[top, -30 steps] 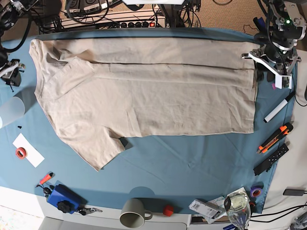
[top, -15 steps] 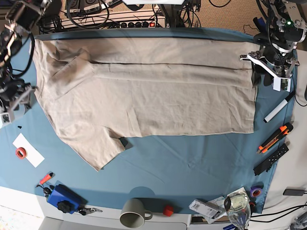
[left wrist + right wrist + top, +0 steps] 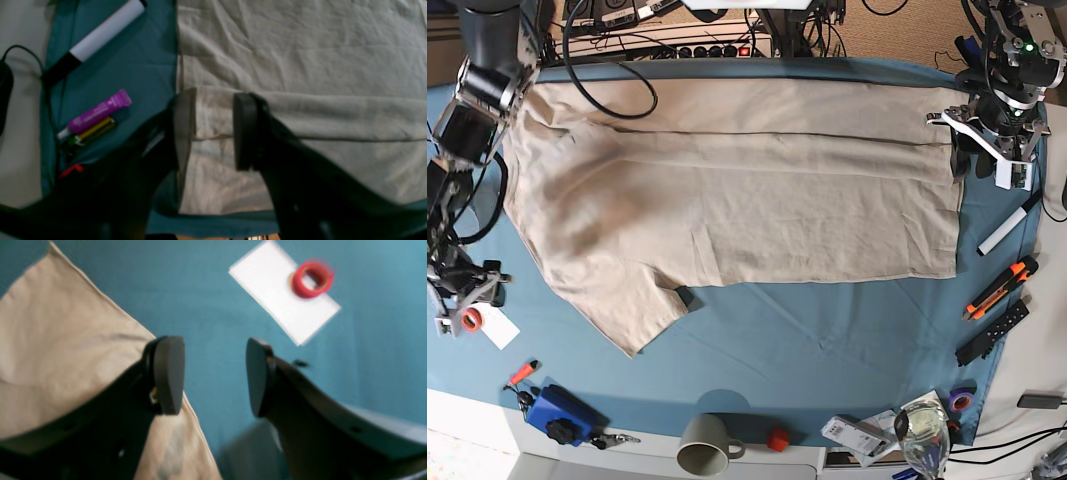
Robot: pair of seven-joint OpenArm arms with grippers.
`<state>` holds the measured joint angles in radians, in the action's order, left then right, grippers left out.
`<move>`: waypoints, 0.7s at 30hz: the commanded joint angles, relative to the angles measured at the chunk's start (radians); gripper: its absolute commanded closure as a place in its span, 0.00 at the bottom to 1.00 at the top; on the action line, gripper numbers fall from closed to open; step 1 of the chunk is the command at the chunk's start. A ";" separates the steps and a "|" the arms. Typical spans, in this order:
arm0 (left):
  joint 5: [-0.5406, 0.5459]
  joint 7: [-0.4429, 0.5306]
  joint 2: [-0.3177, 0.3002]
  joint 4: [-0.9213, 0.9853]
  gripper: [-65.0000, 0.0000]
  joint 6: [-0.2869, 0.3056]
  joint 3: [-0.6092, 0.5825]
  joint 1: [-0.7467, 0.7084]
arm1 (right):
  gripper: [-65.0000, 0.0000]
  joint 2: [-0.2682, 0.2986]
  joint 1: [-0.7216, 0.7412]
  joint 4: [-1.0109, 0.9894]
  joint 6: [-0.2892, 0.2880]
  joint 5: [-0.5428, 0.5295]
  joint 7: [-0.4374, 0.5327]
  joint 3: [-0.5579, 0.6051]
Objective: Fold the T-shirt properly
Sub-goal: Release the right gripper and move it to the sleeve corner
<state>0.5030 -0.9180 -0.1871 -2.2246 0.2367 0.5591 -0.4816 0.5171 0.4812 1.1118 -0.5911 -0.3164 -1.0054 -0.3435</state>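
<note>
Blue cloth (image 3: 827, 340) covers the desk, and the T-shirt (image 3: 727, 190) lies spread flat across its far half, one long edge folded over, a sleeve pointing toward 7 o'clock. At 9 o'clock the right gripper (image 3: 215, 376) hovers over bare cloth just beside that sleeve, fingers (image 3: 168, 373) spread with nothing between them; a white card (image 3: 283, 303) bearing a red tape ring (image 3: 312, 275) lies close by. At 3 o'clock the left gripper (image 3: 211, 130) hovers well above the hem's folded corner, fingers (image 3: 243, 130) apart with nothing between them. A white marker (image 3: 100, 36) and purple tube (image 3: 98, 111) lie beside it.
</note>
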 commanded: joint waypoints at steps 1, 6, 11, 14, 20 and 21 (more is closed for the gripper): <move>0.006 0.021 -0.010 -0.018 0.65 0.001 0.006 0.000 | 0.54 0.018 0.047 -0.036 0.001 -0.007 0.026 0.016; 0.006 0.021 -0.010 -0.018 0.65 0.001 0.006 0.000 | 0.54 0.016 0.110 -0.264 0.011 -0.006 0.122 0.096; 0.006 0.021 -0.010 -0.018 0.65 0.001 0.006 0.003 | 0.54 -0.011 0.112 -0.395 0.037 0.083 0.181 0.122; 0.006 0.021 -0.009 -0.018 0.65 0.001 0.006 0.013 | 0.55 -0.025 0.099 -0.430 0.037 0.093 0.177 0.122; 0.006 0.021 -0.010 -0.018 0.65 0.001 0.006 0.019 | 0.62 -0.026 0.084 -0.430 0.034 0.064 0.032 0.122; 0.006 0.021 -0.010 -0.018 0.65 0.001 0.006 0.019 | 0.69 -0.025 0.084 -0.430 0.034 0.038 -0.008 0.122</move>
<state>0.5011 -0.9184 -0.1864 -2.2246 0.2367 0.5594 -0.4644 0.4881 0.5636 0.6872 -0.5465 -0.2928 -0.9516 -0.2234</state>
